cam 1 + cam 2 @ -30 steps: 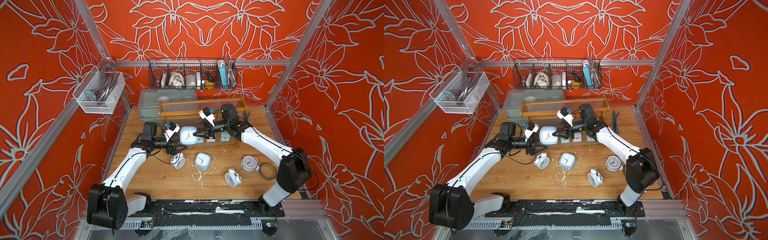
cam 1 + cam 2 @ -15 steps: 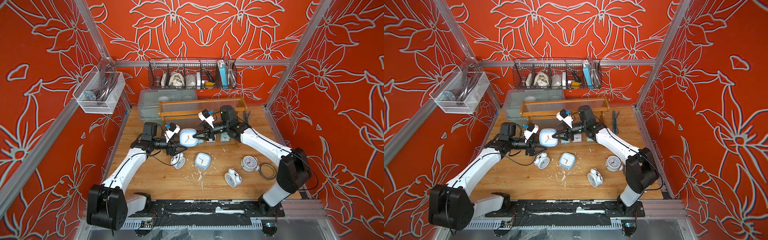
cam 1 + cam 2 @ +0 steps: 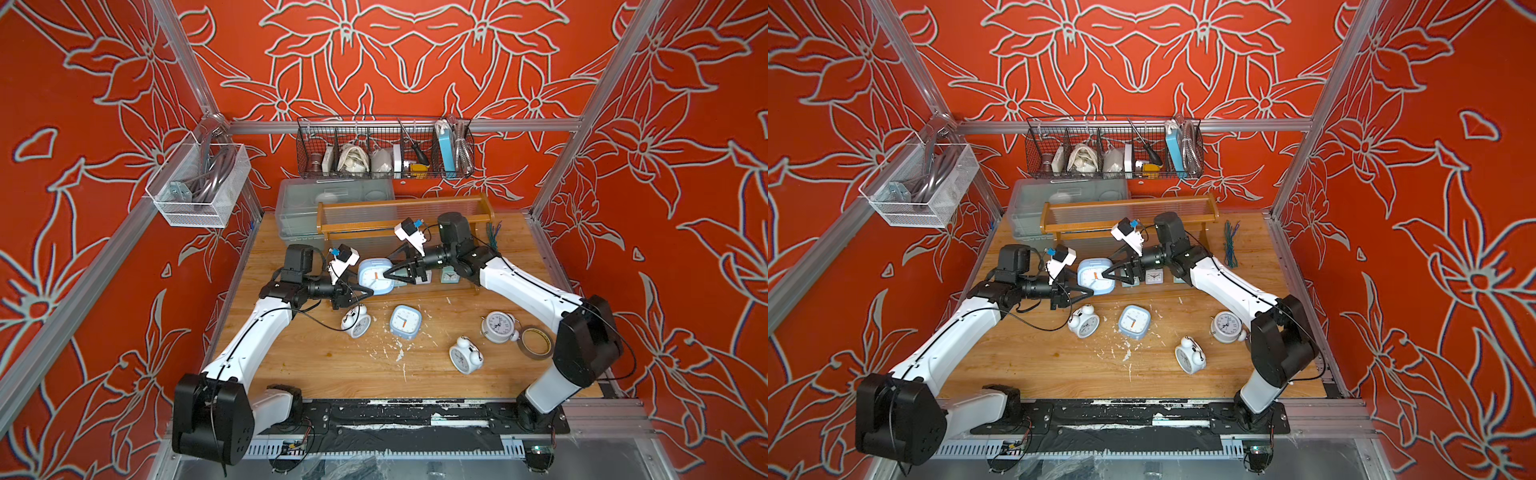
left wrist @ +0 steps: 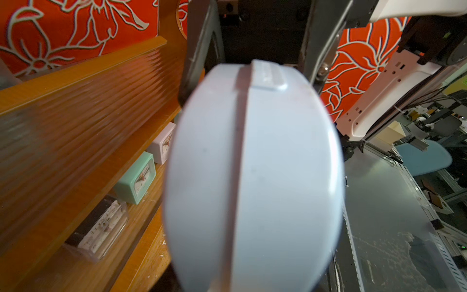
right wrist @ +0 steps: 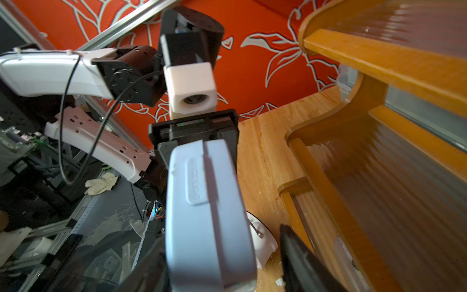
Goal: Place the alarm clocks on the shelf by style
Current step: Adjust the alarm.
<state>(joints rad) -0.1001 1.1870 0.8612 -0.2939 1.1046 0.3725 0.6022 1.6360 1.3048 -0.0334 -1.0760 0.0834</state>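
A pale-blue alarm clock (image 3: 376,276) (image 3: 1096,276) with orange hands hangs between both arms, in front of the brown shelf (image 3: 399,208) (image 3: 1129,208). My left gripper (image 3: 368,293) (image 3: 1088,293) is shut on its left edge. In the left wrist view the clock (image 4: 252,177) hides the jaws. My right gripper (image 3: 388,274) (image 5: 219,242) stands open around the clock (image 5: 209,215), with a gap at one finger (image 5: 290,242). Small square clocks (image 3: 449,275) (image 4: 136,178) stand on the lowest tier. Another pale-blue clock (image 3: 405,321) and three white twin-bell clocks (image 3: 356,321) (image 3: 465,354) (image 3: 497,327) lie on the table.
A clear bin (image 3: 299,208) sits behind the shelf's left end. The black wire basket (image 3: 384,147) hangs on the back wall and a white mesh basket (image 3: 199,183) on the left wall. A tape roll (image 3: 536,343) lies by the right arm's base. Cable ties (image 3: 1230,245) lie at the right.
My left jaws have closed on the pale-blue clock and my right jaws have opened off it. The clock itself has hardly moved.
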